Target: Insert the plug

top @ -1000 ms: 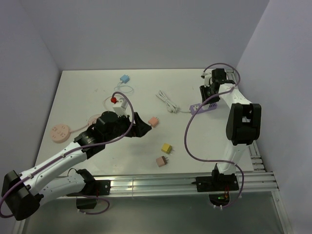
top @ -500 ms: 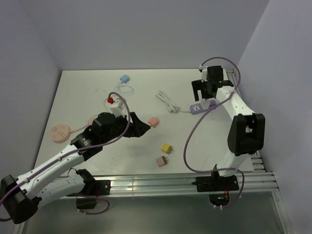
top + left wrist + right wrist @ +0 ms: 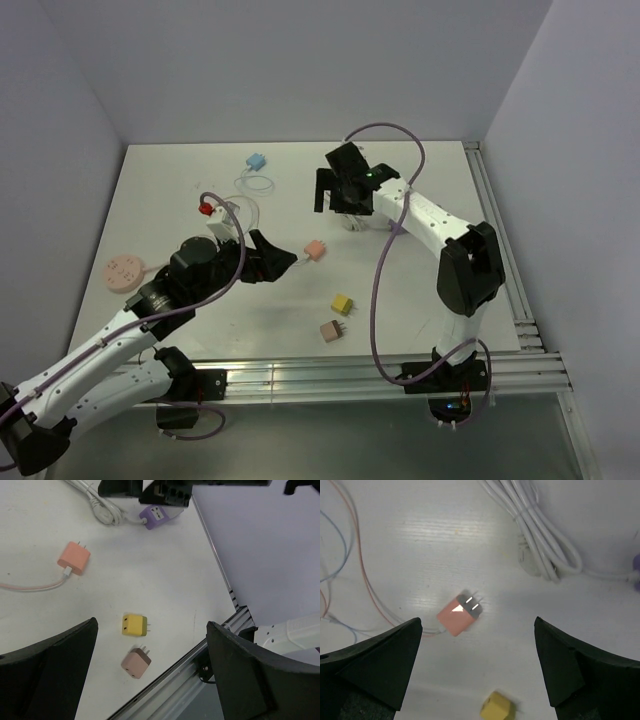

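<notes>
1. Pink plug [image 3: 458, 614] lies flat on the table [image 3: 180, 190], unplugged, its thin cable trailing off to one side. It is just ahead of the right gripper [image 3: 478, 621], whose jaws are spread wide and hold nothing.
2. A bundled white cord [image 3: 540, 535] lies beyond the pink plug, and a yellow plug [image 3: 496, 709] lies on its other side.
3. Left gripper [image 3: 152, 625] is likewise wide open and empty, with the yellow plug and a brown plug [image 3: 136, 662] on the table ahead of it.
4. Purple socket block [image 3: 157, 516] sits at the cord's end, well apart from the pink plug, partly under the right arm.
</notes>
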Motion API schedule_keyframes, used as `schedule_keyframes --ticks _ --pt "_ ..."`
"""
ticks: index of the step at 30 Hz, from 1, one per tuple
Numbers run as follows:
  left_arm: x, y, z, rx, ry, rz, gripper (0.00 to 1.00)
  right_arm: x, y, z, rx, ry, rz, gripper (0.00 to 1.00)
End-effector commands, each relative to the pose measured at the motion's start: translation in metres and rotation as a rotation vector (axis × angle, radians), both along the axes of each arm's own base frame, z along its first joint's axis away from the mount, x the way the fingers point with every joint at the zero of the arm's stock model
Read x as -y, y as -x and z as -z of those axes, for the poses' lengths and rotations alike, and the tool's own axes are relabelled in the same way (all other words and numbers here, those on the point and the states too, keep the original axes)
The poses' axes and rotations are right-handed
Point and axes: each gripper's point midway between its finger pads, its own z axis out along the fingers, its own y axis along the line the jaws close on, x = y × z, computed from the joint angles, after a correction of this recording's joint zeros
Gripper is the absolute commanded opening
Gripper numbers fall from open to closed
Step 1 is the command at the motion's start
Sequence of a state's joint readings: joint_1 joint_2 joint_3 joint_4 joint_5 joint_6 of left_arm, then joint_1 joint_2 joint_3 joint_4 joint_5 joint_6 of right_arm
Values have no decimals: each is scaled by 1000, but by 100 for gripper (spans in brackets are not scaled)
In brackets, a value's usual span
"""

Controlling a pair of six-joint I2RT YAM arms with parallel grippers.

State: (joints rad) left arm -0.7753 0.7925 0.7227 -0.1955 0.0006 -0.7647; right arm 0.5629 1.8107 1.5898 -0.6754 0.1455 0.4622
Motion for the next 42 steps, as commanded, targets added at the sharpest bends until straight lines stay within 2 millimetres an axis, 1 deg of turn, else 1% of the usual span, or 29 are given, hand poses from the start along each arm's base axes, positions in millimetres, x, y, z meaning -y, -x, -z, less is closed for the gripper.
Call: schedule_keyframes --ticks 1,2,3,4,5,6,7,8,10,13,16,17,19,22,23,24,25,29,30,37,38,41,42 --pt "-11 -1 -14 21 29 -48 95 -11 3 8 -72 -153 219 100" --pt "-14 -1 -14 24 28 -65 95 -12 5 14 -101 -144 293 100" --pt "-17 0 -18 35 37 -70 95 -21 12 18 -116 -122 310 100" --pt "-18 1 -18 35 42 -74 95 -22 14 21 -137 -106 351 100" --pt "-20 1 -19 39 47 -81 95 -26 18 32 -193 -96 428 98" --pt "-21 2 -23 49 59 -82 95 -36 23 37 -226 -90 429 98" --pt "-21 4 -23 51 66 -79 95 -41 26 41 -253 -84 443 98" --pt "-22 3 -25 55 70 -84 95 -39 28 52 -285 -59 531 98" --pt "-22 4 -29 59 77 -80 95 -41 32 63 -318 -70 608 98" --pt "-24 5 -29 58 69 -82 94 -44 38 75 -336 -142 691 96" --pt "-27 7 -28 58 63 -84 95 -31 45 85 -329 -144 796 95" --pt "-27 8 -29 61 66 -84 94 -30 45 84 -321 -154 811 94" --pt "-28 8 -27 62 65 -87 95 -29 46 88 -318 -165 830 92" --pt "-28 8 -26 63 64 -83 95 -39 41 97 -338 -185 809 89" --pt "-27 8 -26 64 65 -83 95 -40 40 99 -344 -172 807 89" --pt "-27 8 -26 63 63 -80 94 -44 36 96 -337 -177 791 89" --pt "-27 8 -26 64 62 -80 94 -46 36 102 -345 -163 786 89" --pt "-27 7 -23 61 57 -79 95 -56 34 108 -356 -192 775 87" --pt "-27 8 -23 60 56 -79 95 -57 34 110 -358 -197 775 85" --pt "-29 8 -22 62 56 -87 95 -64 39 124 -383 -181 757 80" --pt "-29 9 -22 63 57 -85 95 -64 39 125 -380 -178 758 79" --pt "-30 9 -20 57 54 -88 95 -68 41 128 -388 -176 746 69" --pt "-30 9 -20 58 56 -86 95 -70 38 128 -383 -178 739 60"
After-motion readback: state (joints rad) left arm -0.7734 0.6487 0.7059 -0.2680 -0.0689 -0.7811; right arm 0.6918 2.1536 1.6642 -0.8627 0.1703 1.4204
